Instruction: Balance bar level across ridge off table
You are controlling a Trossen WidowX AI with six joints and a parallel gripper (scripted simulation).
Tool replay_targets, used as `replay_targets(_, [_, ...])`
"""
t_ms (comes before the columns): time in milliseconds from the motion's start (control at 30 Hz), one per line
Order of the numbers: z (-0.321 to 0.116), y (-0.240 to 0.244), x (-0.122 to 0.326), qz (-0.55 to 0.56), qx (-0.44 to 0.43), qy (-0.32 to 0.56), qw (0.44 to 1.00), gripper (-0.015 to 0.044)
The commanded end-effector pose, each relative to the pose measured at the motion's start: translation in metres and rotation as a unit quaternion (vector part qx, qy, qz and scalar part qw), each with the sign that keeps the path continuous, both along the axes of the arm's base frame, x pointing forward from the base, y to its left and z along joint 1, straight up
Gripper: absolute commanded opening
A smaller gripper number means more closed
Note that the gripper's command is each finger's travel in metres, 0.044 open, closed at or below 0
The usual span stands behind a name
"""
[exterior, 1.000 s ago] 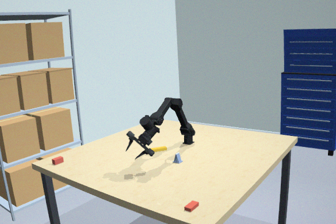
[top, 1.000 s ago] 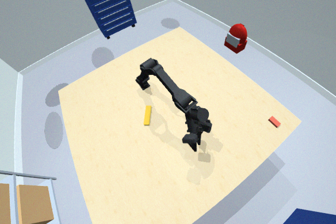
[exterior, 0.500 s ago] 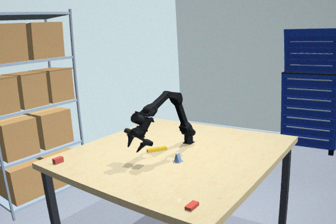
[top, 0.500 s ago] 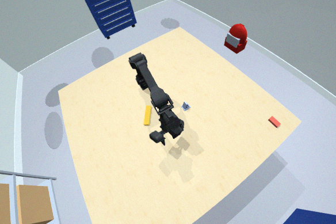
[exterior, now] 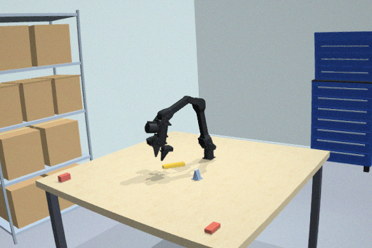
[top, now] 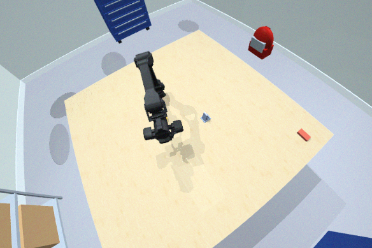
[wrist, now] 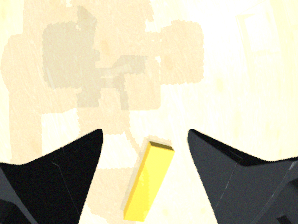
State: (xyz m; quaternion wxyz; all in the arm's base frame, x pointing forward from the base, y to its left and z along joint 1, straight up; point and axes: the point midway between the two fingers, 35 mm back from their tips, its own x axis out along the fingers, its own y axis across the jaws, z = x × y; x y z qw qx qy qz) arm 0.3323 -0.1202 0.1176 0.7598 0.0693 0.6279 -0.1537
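Bar [wrist: 148, 181] — slim yellow slab, ridge [exterior: 196, 175] — small pale blue wedge

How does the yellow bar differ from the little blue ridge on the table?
The bar is yellow, long and slim, lying flat on the table; the ridge is pale blue, short and wedge-shaped, standing with its edge up. The bar sits directly beneath the open end effector, framed between its fingers in the wrist view; the ridge stands off to the side, apart from both. Both rest on the table, untouched.
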Motion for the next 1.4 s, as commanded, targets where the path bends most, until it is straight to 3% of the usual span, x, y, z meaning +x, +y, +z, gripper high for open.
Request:
replay_targets(0, [0.000, -0.001, -0.035, -0.068, 0.038, 0.025, 0.997, 0.0315])
replay_targets(200, [0.000, 0.002, -0.075, -0.152, 0.082, 0.058, 0.983, 0.0315])
replay_targets(400, [-0.003, 0.002, -0.075, -0.152, 0.082, 0.058, 0.983, 0.0315])
replay_targets(667, [-0.044, 0.001, -0.074, -0.152, 0.082, 0.058, 0.983, 0.0315])
replay_targets(1367, [-0.067, 0.001, -0.073, -0.152, 0.082, 0.058, 0.983, 0.0315])
